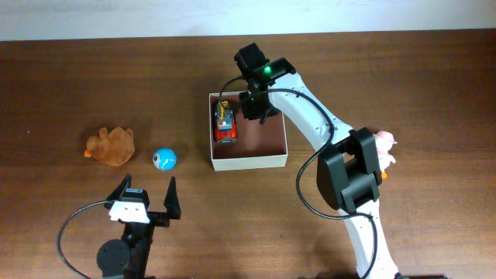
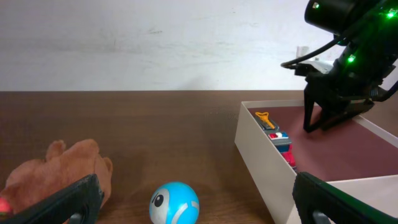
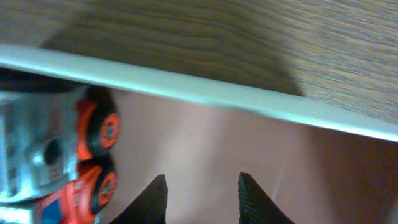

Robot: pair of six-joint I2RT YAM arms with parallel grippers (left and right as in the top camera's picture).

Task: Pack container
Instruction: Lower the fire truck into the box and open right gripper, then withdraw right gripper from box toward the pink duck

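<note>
Container (image 1: 248, 161) at mid-table, open top up, with a toy truck (image 1: 225, 124) lying inside along its left wall. Right gripper (image 3: 202, 186) down inside the container near the far wall, just right of the truck and not touching it, jaws parted narrowly with nothing between them, only bare pinkish floor showing in the gap. Left gripper (image 1: 148, 184) at the near left, well apart from the container, jaws spread wide and empty. Outside on the table: a blue ball (image 1: 164, 159) near the container's left wall, a brown plush (image 1: 110, 146) further left, a pink toy (image 1: 385, 147) at the right, partly hidden behind the right arm. Looks like the tail of a placing step: truck in, jaws off it, three toys not yet packed. Next, probably, lifting the right gripper straight up clear of the walls without nudging the truck, then going for another toy. Ball and plush nearer the left gripper, wide enough for either; pink toy on the right arm's side. Worth minding with the ball: round, likely to roll under a glancing touch, so a centred approach from above before closing.
</note>
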